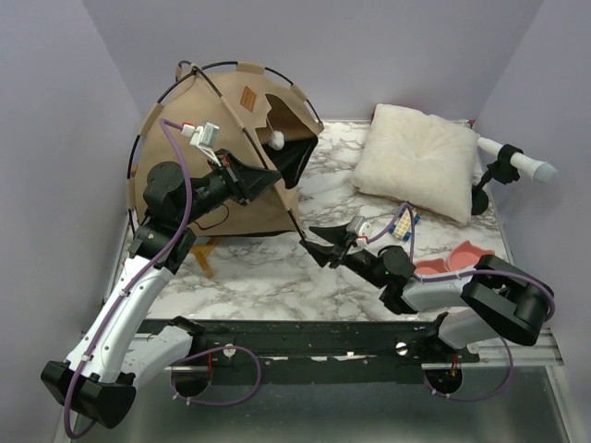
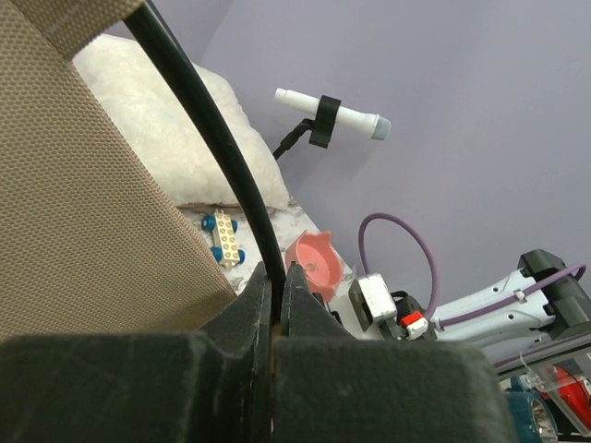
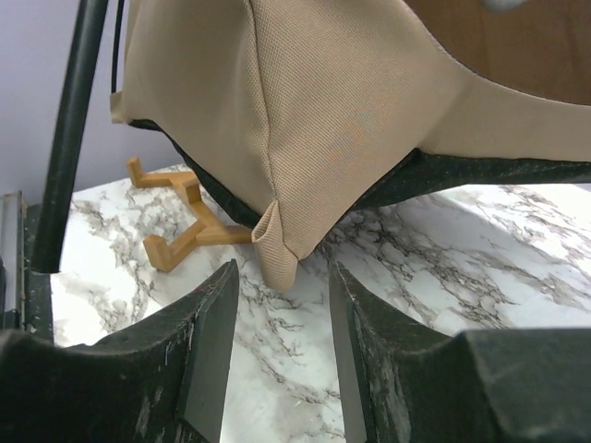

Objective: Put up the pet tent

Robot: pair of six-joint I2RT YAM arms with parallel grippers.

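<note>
Pinching a black pole (image 2: 217, 138), the left gripper (image 2: 277, 277) is holding one side of the pet tent (image 1: 222, 129) up. Its fingers are pressed tight together, and the pole is coming straight out from between them. I think it is holding on so the tent is not flopping down or sliding away while the other arm is working.

The tent is sitting at the back left of the table (image 1: 277, 277). It is tipped over a bit, with its doorway facing the white pillow (image 1: 416, 161). The pillow is lying apart from it, on the right.

The right gripper (image 3: 282, 305) is well above the table at the tent's front corner. Its fingers (image 3: 208, 341) are standing apart, one on each side of a little corner tab (image 3: 277, 245) that is hanging from the tan cloth. They are not touching the tab yet. It looks like they are lined up this way so they can grab the tab and pull the corner out flat. That is only my guess.

A small wooden stand (image 3: 175, 235) is lying on the table behind the corner, near the tent's bottom edge. Pulling the corner that way might bump it.
</note>
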